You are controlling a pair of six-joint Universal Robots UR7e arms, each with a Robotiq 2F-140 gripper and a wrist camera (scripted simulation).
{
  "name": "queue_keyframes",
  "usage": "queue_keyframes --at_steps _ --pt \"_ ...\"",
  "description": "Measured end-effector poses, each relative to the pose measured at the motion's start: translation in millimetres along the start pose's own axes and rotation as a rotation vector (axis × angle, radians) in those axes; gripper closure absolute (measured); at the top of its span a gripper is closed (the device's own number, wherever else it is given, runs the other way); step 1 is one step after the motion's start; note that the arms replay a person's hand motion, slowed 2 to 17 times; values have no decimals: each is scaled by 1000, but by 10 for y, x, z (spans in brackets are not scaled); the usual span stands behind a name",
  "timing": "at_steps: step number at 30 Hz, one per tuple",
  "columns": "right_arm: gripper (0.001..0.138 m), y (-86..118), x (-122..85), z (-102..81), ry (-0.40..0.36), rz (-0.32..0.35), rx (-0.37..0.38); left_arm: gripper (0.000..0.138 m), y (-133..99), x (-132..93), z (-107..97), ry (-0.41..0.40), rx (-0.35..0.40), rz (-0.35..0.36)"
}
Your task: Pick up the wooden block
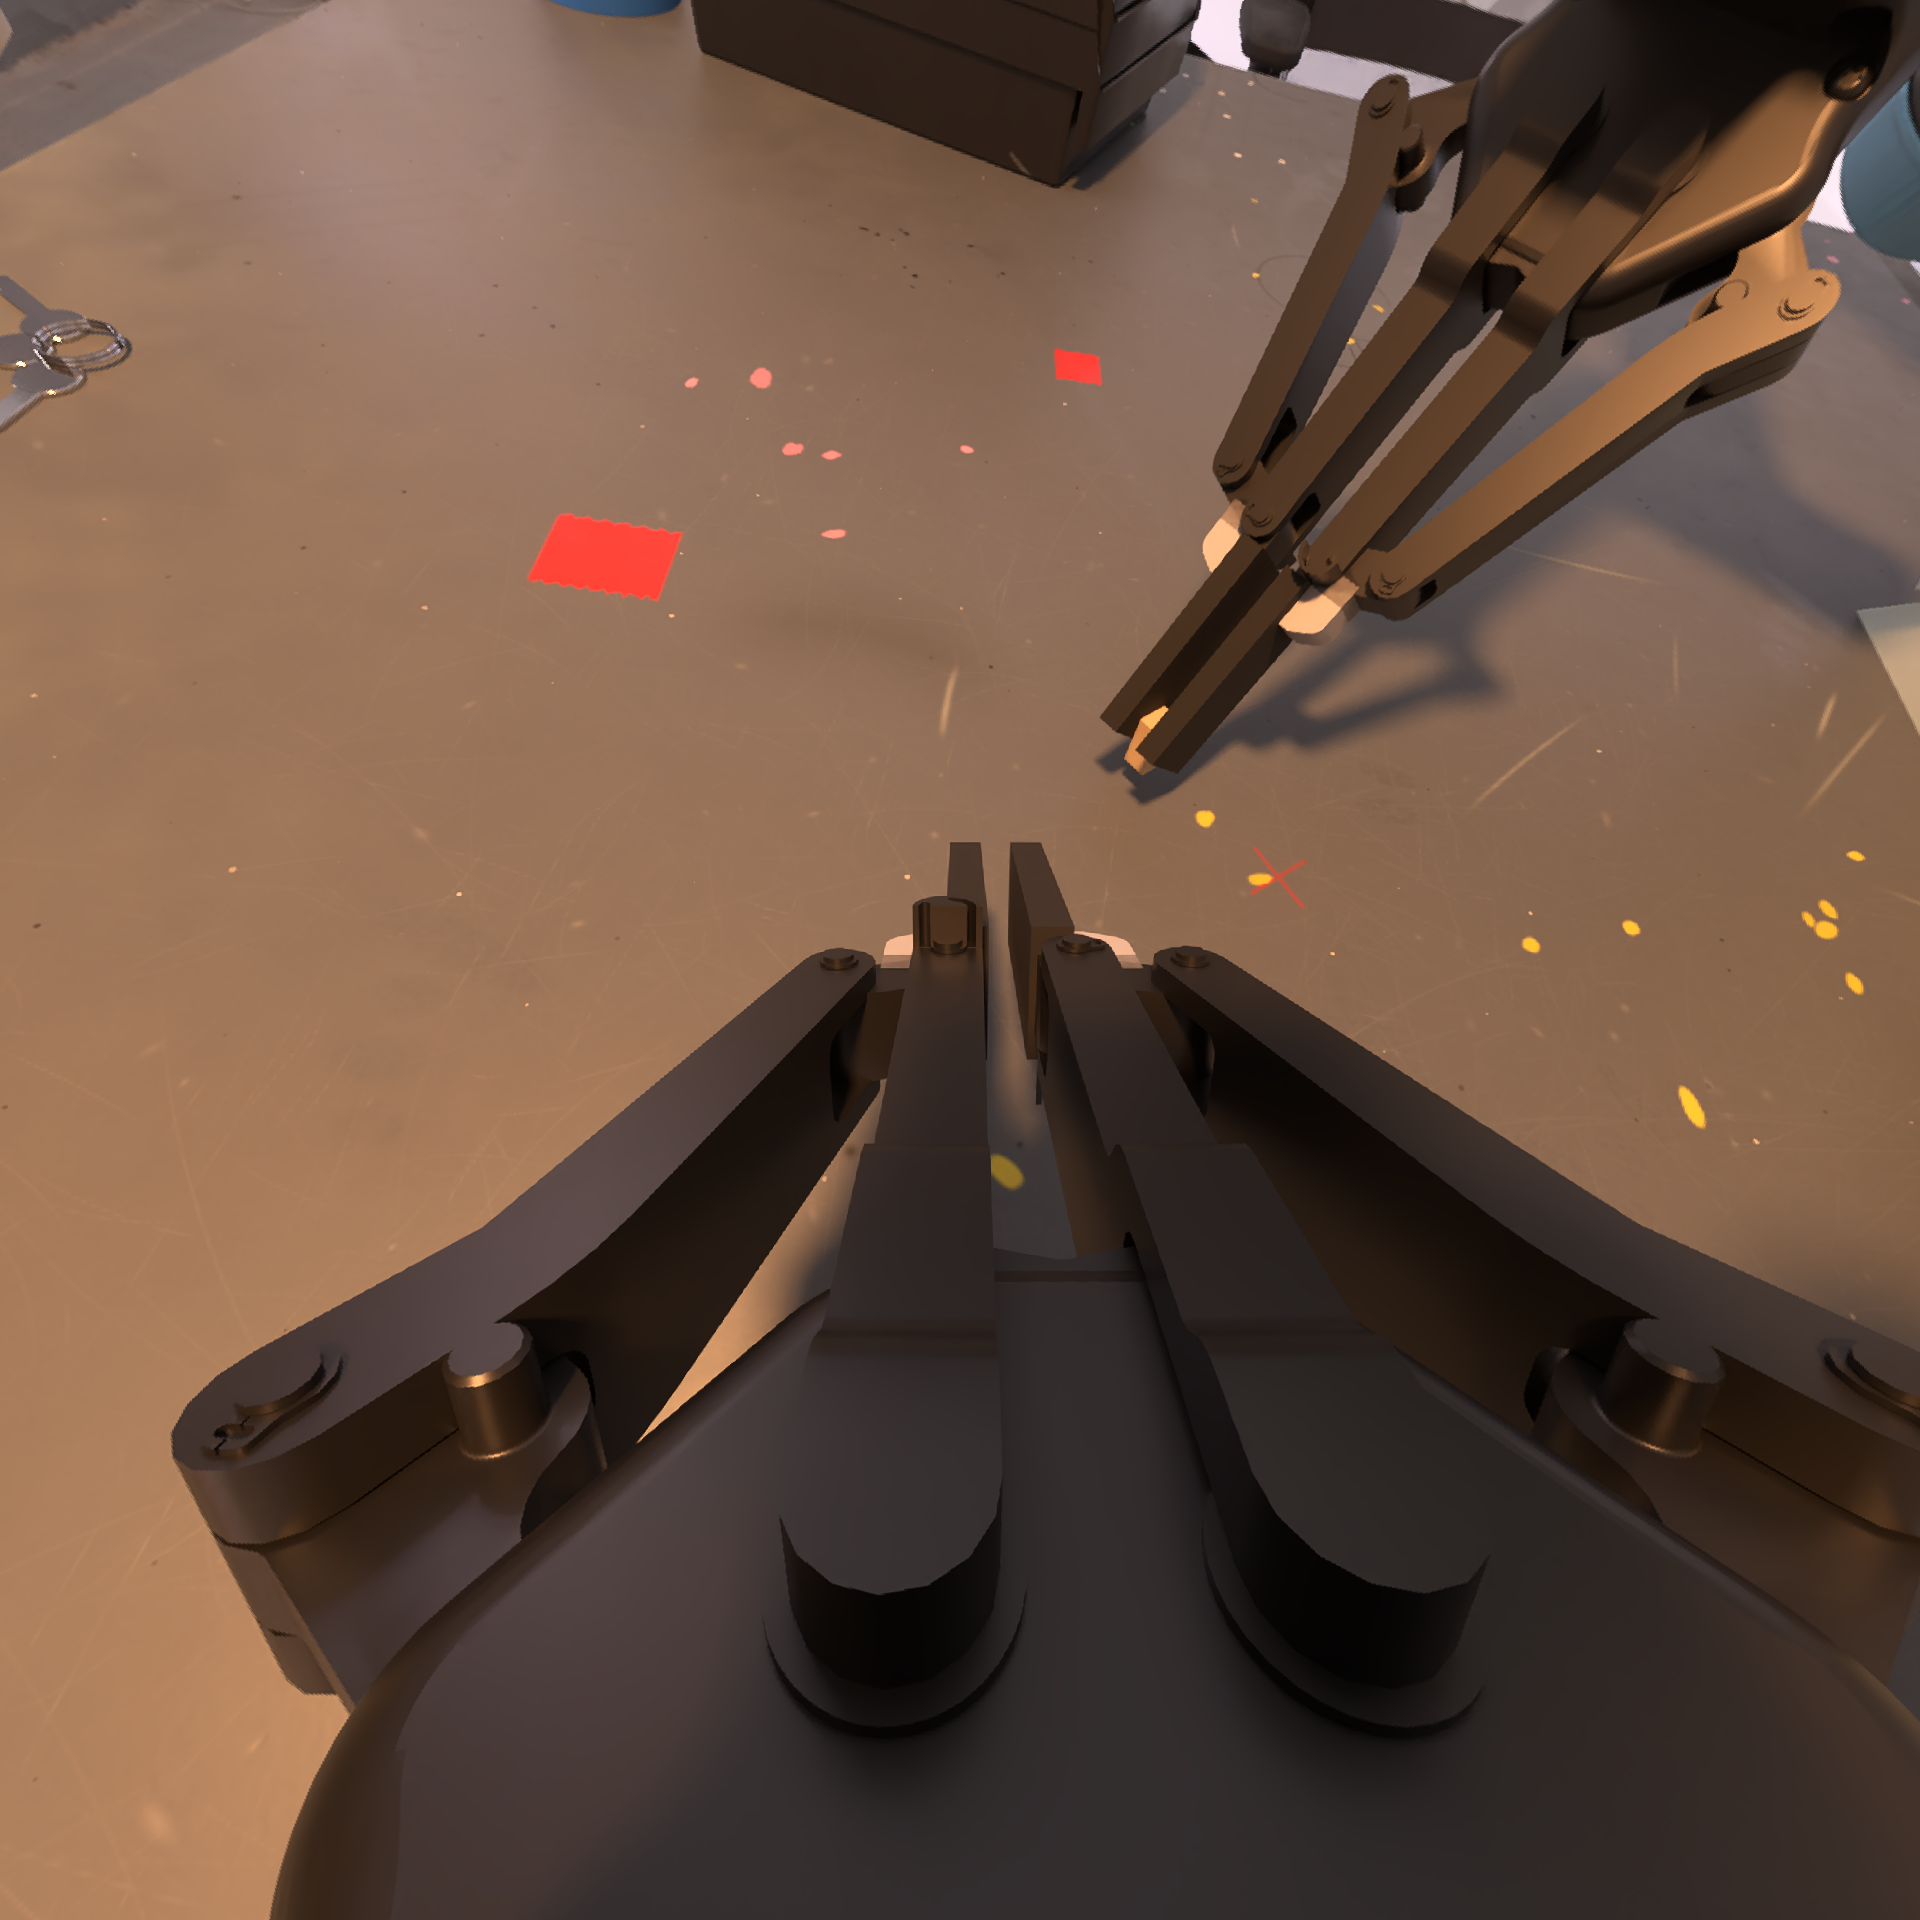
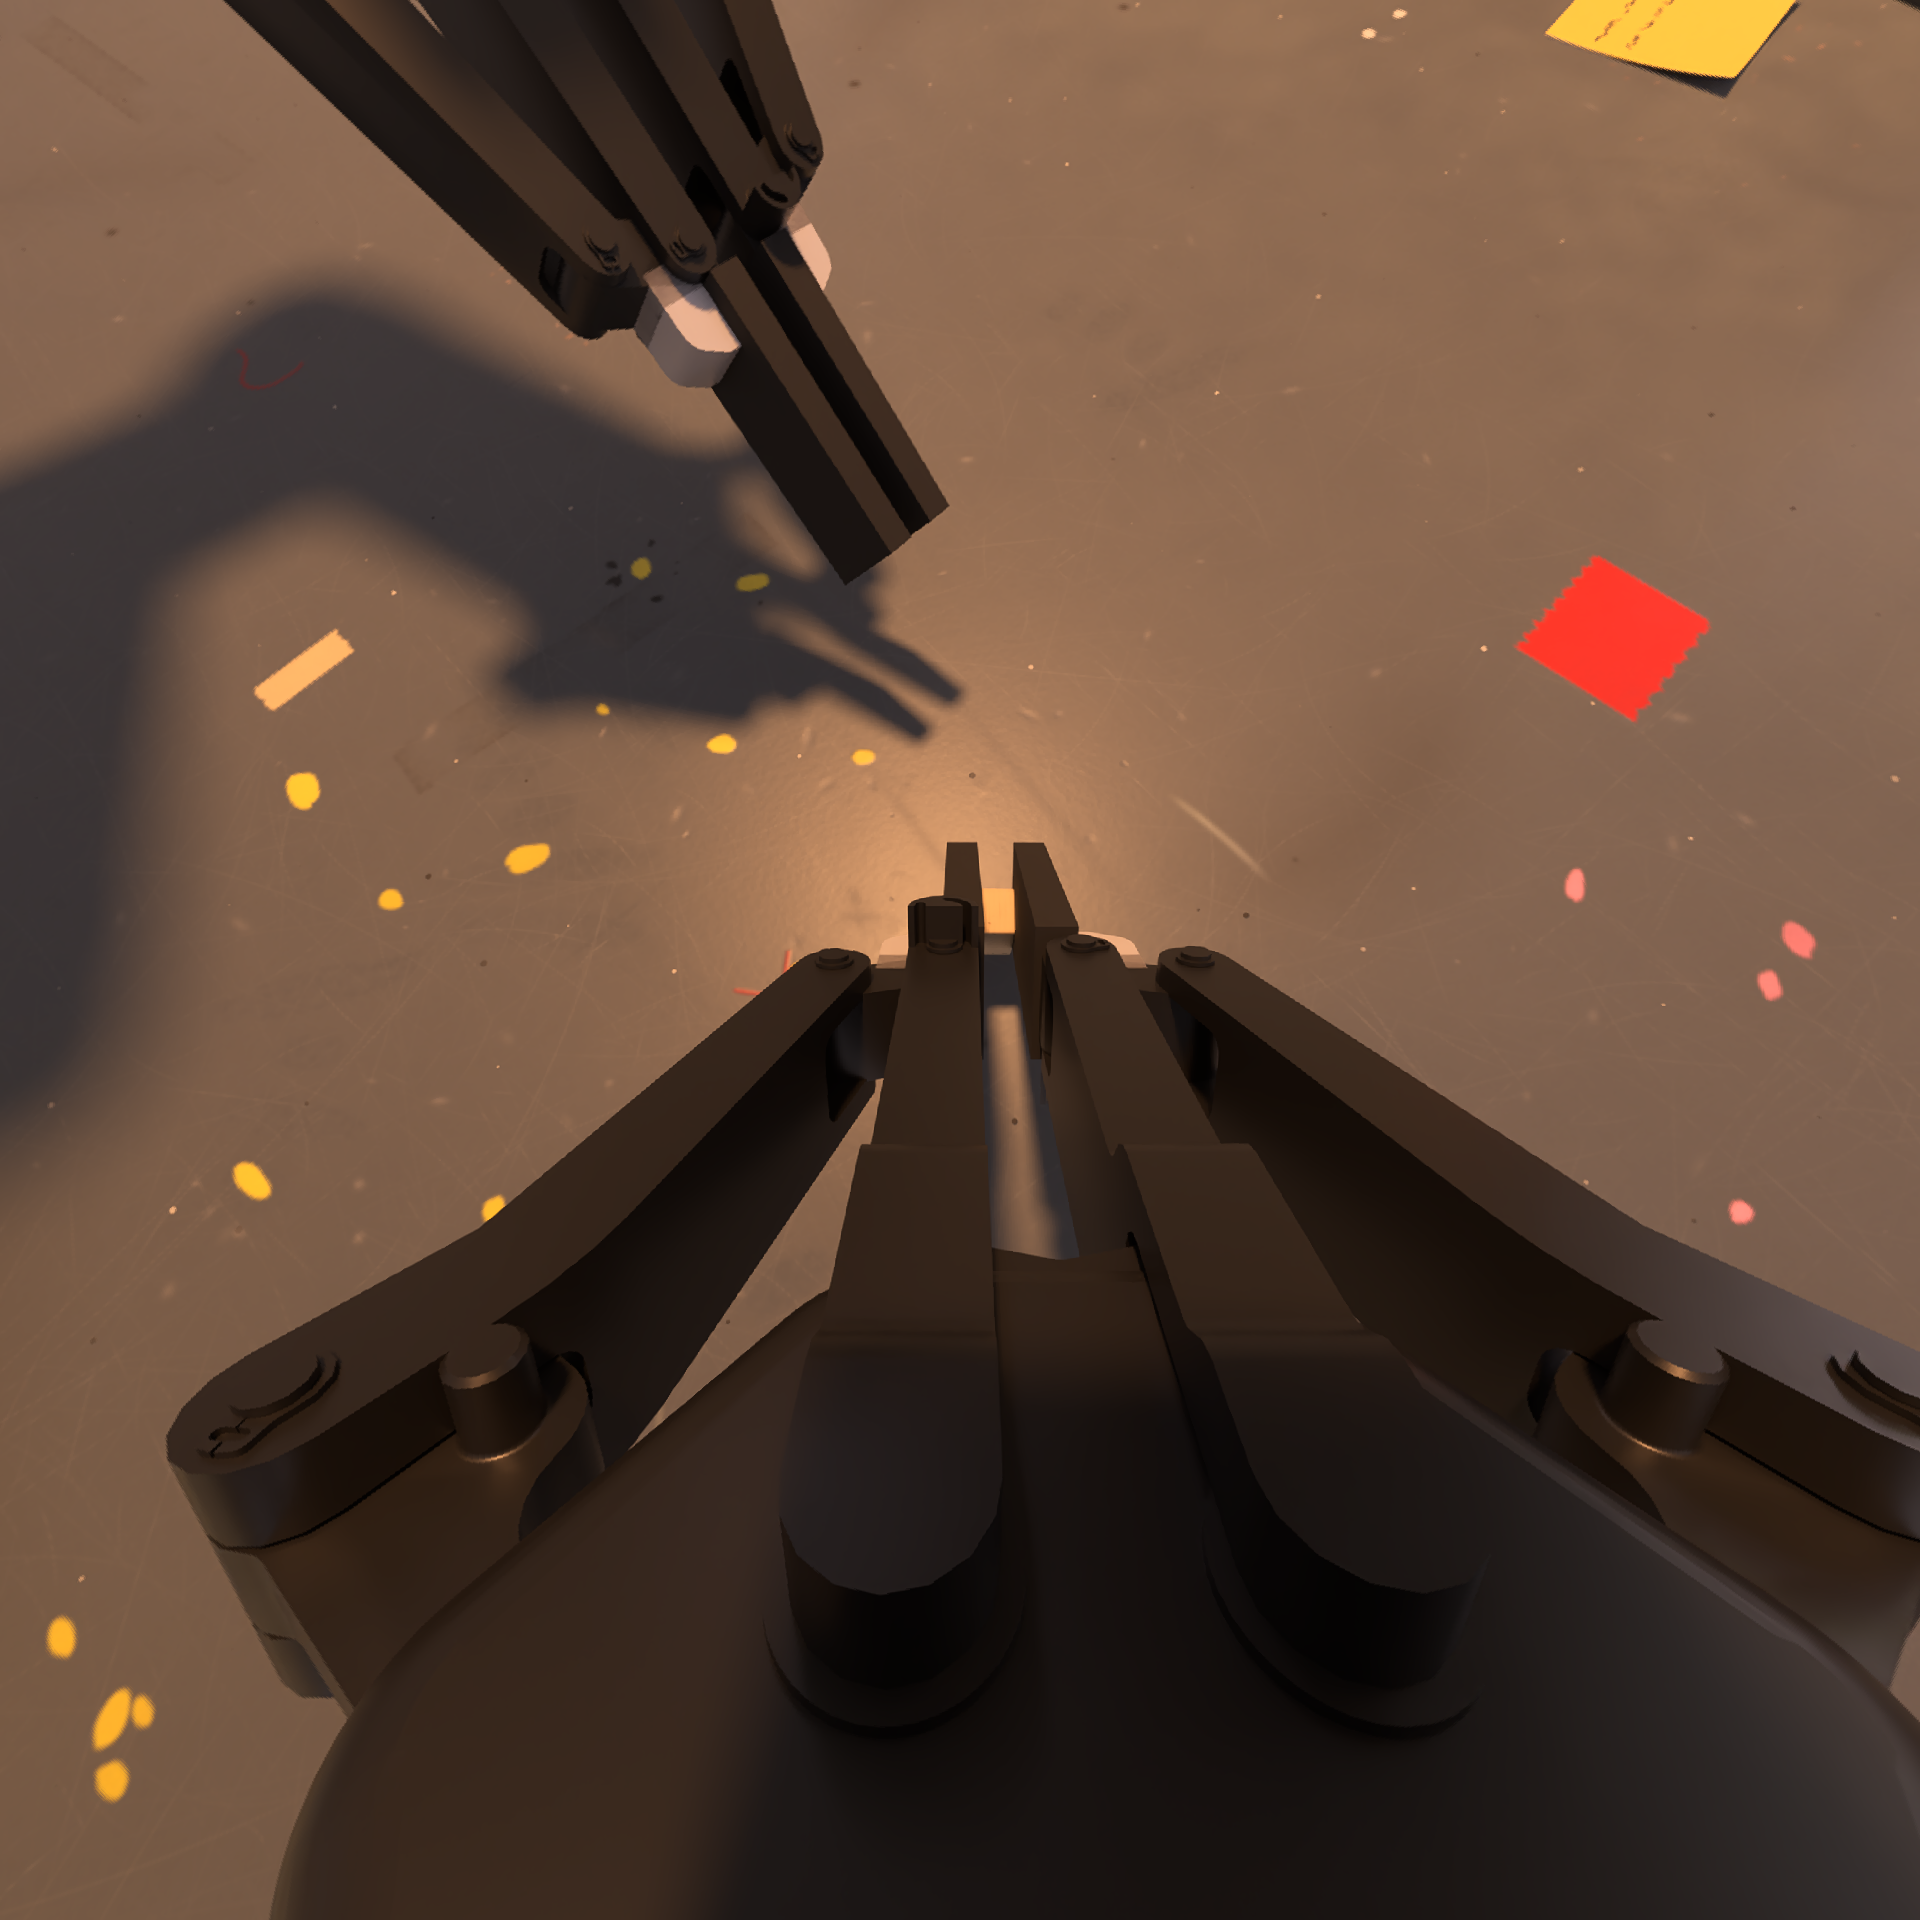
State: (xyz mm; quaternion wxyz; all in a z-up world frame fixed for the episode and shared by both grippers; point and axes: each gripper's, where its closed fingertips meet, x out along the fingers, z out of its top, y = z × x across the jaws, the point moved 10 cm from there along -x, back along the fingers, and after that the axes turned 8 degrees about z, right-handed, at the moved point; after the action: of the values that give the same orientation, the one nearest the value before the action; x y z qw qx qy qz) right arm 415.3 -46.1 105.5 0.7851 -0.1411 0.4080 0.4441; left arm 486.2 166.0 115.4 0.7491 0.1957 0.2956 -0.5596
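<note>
The wooden block (image 2: 997, 910) is a small light-tan piece pinched between the fingertips of my right gripper (image 2: 995, 873), held just above the brown table. In the left wrist view the same block (image 1: 1145, 743) peeks out of the right gripper's (image 1: 1143, 740) closed tips, ahead and to the right of my left gripper. My left gripper (image 1: 995, 878) is shut with nothing between its fingers and hovers over the table. It also shows in the right wrist view (image 2: 899, 540) at the upper left, pointing down at the table, apart from the block.
A dark box (image 1: 935, 73) stands at the far edge of the table. A key ring (image 1: 62, 348) lies at the left. Red patches (image 1: 606, 556) (image 2: 1612, 636), a yellow paper note (image 2: 1673, 31) and a tan strip (image 2: 303, 670) lie flat on the table.
</note>
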Motion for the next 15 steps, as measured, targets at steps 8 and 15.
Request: queue_keyframes --at_steps 8,15 --pt "130 19 -23 -2 -29 2 27 131 4 14 -24 21 8 1" --pt "130 44 9 -12 -25 2 36 131 7 23 -43 33 11 2"
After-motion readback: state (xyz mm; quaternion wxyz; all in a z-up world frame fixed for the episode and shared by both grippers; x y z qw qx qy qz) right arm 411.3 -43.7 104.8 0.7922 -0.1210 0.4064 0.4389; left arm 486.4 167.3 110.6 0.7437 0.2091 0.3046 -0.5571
